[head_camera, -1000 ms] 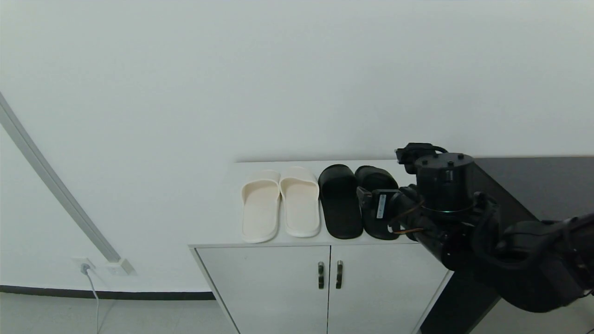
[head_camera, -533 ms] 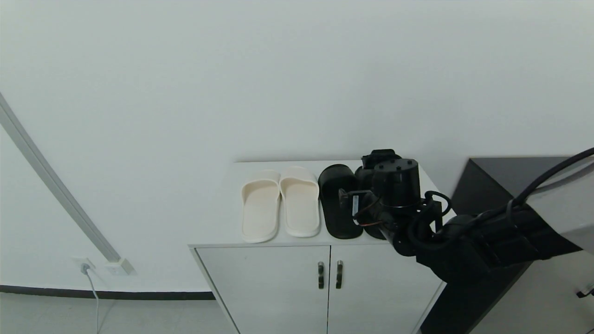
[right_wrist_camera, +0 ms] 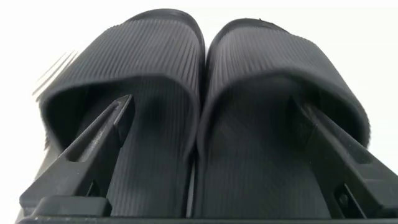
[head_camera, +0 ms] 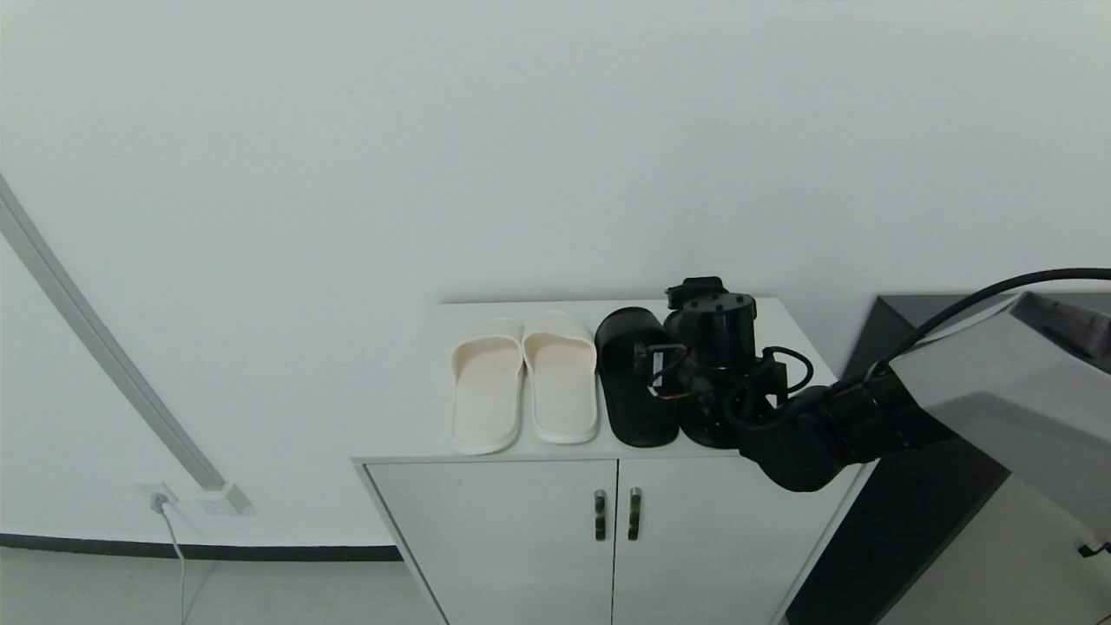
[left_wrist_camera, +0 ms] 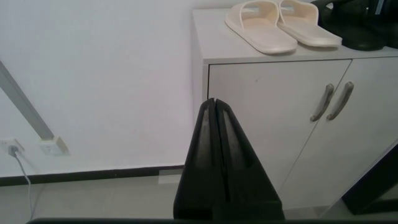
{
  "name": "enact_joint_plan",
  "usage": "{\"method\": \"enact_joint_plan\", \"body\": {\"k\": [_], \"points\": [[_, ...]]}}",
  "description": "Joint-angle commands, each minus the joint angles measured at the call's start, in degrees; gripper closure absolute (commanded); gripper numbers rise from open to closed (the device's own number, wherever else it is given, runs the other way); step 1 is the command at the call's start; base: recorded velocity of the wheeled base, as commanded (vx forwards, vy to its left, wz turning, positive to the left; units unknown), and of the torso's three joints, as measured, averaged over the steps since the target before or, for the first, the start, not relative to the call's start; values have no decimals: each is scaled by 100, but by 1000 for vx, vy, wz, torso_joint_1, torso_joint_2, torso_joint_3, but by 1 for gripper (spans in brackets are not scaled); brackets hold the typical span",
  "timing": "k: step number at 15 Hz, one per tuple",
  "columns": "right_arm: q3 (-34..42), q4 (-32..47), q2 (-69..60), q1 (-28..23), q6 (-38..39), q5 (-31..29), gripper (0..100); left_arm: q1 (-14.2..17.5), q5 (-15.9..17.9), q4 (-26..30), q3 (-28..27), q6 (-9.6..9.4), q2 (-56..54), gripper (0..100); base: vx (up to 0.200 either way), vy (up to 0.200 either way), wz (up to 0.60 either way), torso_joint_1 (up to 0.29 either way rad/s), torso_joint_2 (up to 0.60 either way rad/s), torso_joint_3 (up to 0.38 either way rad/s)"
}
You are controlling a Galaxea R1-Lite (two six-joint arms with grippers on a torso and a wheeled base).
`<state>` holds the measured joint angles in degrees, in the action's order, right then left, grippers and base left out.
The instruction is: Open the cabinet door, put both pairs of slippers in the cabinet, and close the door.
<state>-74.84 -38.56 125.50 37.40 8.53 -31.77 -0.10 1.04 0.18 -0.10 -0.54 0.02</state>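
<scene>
The left gripper (left_wrist_camera: pixel 213 107) hangs low in front of the cabinet (left_wrist_camera: pixel 261 118), its fingers pressed flat together, and both doors are shut. On the cabinet top the right gripper (right_wrist_camera: pixel 212 106) is spread wide at the strap openings of the black slippers (right_wrist_camera: pixel 261 74). One finger lies toward each outer side of the pair, and the cream slippers (head_camera: pixel 525 382) sit just beside it on the robot's left.

A straight grey cable duct (head_camera: pixel 104 347) runs diagonally down the plain white wall (head_camera: pixel 555 130) to a white junction box (head_camera: pixel 227 499). Just beside it, a white wall socket (head_camera: pixel 156 497) holds a plugged grey cable (head_camera: pixel 180 560). A black skirting strip (head_camera: pixel 260 552) borders the wall base.
</scene>
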Motion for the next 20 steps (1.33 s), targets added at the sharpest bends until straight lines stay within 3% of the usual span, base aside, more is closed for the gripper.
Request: {"method": "enact_joint_plan", "body": {"k": [1, 5, 6, 14, 18, 20], "points": [[-312, 41, 264, -66, -45, 4, 0, 1, 2, -1, 1, 1, -2, 100, 0, 0, 0, 0, 0, 0], [-743, 68, 563, -137, -177, 4, 0, 1, 2, -1, 1, 1, 6, 100, 0, 0, 0, 0, 0, 0], [-795, 68, 589, -145, -194, 4, 100, 1, 2, -1, 1, 1, 6, 100, 0, 0, 0, 0, 0, 0], [-497, 41, 132, -137, -256, -58, 100, 1, 2, -1, 1, 1, -2, 100, 0, 0, 0, 0, 0, 0], [558, -108, -931, -14, -379, 13, 100, 1, 2, -1, 10, 1, 6, 100, 0, 0, 0, 0, 0, 0], [1340, -126, -1617, 153, -370, 540, 100, 1, 2, -1, 1, 10, -2, 100, 0, 0, 0, 0, 0, 0]]}}
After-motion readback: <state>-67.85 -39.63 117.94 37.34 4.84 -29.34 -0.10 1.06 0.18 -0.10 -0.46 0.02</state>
